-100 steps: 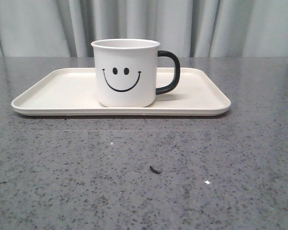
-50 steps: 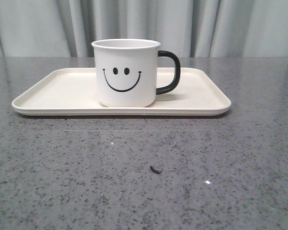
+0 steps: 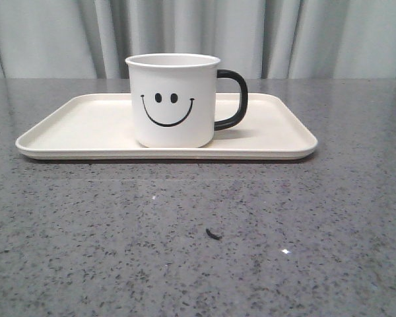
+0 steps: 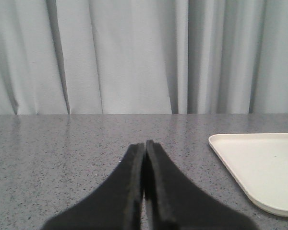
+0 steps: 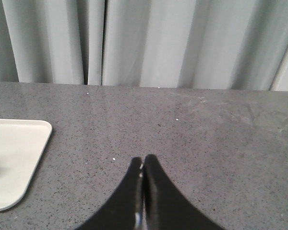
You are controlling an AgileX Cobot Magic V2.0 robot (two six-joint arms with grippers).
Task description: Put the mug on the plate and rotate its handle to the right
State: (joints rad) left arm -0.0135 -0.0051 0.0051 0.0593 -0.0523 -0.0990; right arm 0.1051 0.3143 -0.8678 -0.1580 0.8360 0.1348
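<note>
The mug (image 3: 173,100) is standing upright on the plate (image 3: 72,129), its handle (image 3: 233,99) pointing to the right. The left gripper (image 4: 144,146) and right gripper (image 5: 143,160) are hovering low over the table (image 3: 198,231), each beside the plate, fingers pressed together and holding nothing.

Mug (image 3: 173,99): white, black smiley face printed on side. Handle (image 3: 233,99): glossy black. Plate (image 3: 86,129): plain cream. Table (image 3: 198,231): dark grey, fine black and white speckle. Curtain (image 3: 198,33): pale grey, unpatterned. Left gripper (image 4: 145,146): black. Right gripper (image 5: 143,160): black.
</note>
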